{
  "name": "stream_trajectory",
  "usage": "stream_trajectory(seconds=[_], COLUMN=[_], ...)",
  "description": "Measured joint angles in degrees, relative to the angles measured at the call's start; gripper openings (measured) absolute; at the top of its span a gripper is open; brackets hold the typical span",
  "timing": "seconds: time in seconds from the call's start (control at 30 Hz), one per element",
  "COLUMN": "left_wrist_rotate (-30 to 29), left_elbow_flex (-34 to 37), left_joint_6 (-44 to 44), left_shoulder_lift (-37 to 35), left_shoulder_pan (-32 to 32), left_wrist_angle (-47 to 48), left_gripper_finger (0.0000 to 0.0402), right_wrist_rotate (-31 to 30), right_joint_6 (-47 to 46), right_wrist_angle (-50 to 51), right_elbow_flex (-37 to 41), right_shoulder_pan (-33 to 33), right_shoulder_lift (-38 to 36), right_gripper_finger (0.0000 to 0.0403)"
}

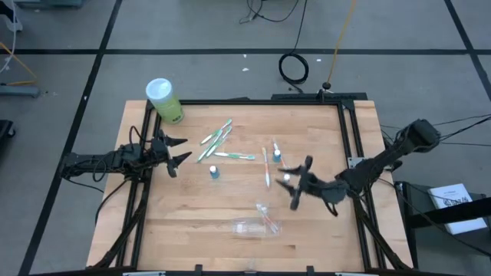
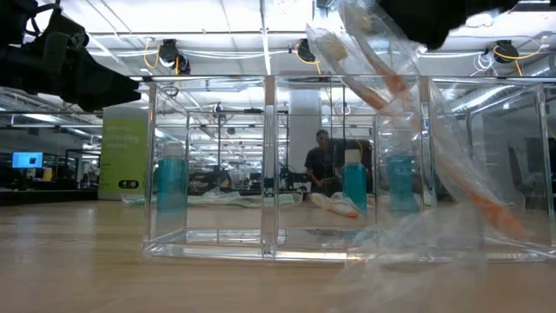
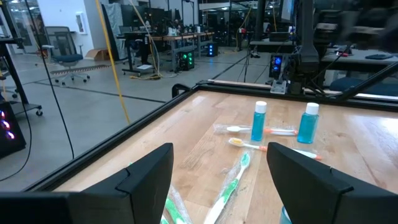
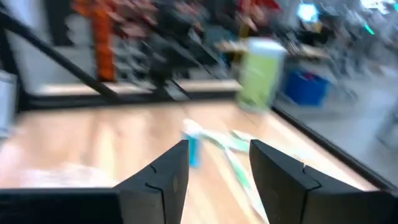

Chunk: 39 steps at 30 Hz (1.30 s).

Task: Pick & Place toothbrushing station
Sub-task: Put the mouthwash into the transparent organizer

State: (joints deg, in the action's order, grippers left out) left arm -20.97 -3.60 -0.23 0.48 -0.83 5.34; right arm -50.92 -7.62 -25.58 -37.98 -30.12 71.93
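- The pink-white toothbrushes (image 1: 266,165) are lying on the worktop (image 1: 192,215) just beside the right gripper (image 1: 295,182), on its side facing the left arm. They are looking light, slim and stiff; judged from this, a pinch across the middle of the handle is suiting them best, since the thin ends are likely to pivot.
- The green-white toothbrushes (image 1: 219,138) are resting in a loose fan near the left gripper (image 1: 178,153), ahead of its fingers. Some appear to be in clear wrappers, so they are probably slipping easily.
- The tiny blue white-capped tubes (image 1: 214,172) are standing upright between the two grippers. They are looking small, rigid and easy to topple; a grasp low on the body is appearing safer than one on the cap.
- The clear plastic box (image 1: 257,225) is lying well apart from the left gripper and near the right one. It is looking hard and stiff-walled; an edge is the likely hold point.
- The right gripper is hovering with fingers apart, empty.
- The left gripper is waiting at the worktop edge, fingers spread wide, empty.
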Motion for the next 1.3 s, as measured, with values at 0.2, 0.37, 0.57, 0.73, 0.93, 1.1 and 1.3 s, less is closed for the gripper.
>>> stream_trajectory(seconds=[0.2, 0.37, 0.57, 0.73, 0.93, 1.1, 1.3], left_wrist_rotate=[0.0, 0.0, 0.0, 0.0, 0.0, 0.0, 0.0], left_elbow_flex=[0.0, 0.0, 0.0, 0.0, 0.0, 0.0, 0.0], left_joint_6=[0.0, 0.0, 0.0, 0.0, 0.0, 0.0, 0.0], left_shoulder_lift=[0.0, 0.0, 0.0, 0.0, 0.0, 0.0, 0.0], left_shoulder_pan=[0.0, 0.0, 0.0, 0.0, 0.0, 0.0, 0.0], left_wrist_angle=[0.0, 0.0, 0.0, 0.0, 0.0, 0.0, 0.0], left_gripper_finger=[0.0269, 0.0269, 0.0269, 0.0269, 0.0269, 0.0269, 0.0269], right_wrist_rotate=[4.9, 14.4, 25.5, 34.2, 37.7, 37.6, 37.4], right_joint_6=[-19.4, -26.1, -26.0, -25.7, -24.7, -25.6, -29.6], right_wrist_angle=[27.3, 32.2, 31.0, 31.1, 33.5, 37.9, 40.9], right_elbow_flex=[0.0, 0.0, 0.0, 0.0, 0.0, 0.0, 0.0], right_shoulder_pan=[10.1, 18.3, 26.0, 30.5, 31.7, 29.5, 21.6], right_shoulder_lift=[-3.8, -0.3, 3.6, 3.9, -0.2, -5.1, -6.5], right_gripper_finger=[0.021, 0.0231, 0.0224, 0.0213, 0.0213, 0.0212, 0.0212])
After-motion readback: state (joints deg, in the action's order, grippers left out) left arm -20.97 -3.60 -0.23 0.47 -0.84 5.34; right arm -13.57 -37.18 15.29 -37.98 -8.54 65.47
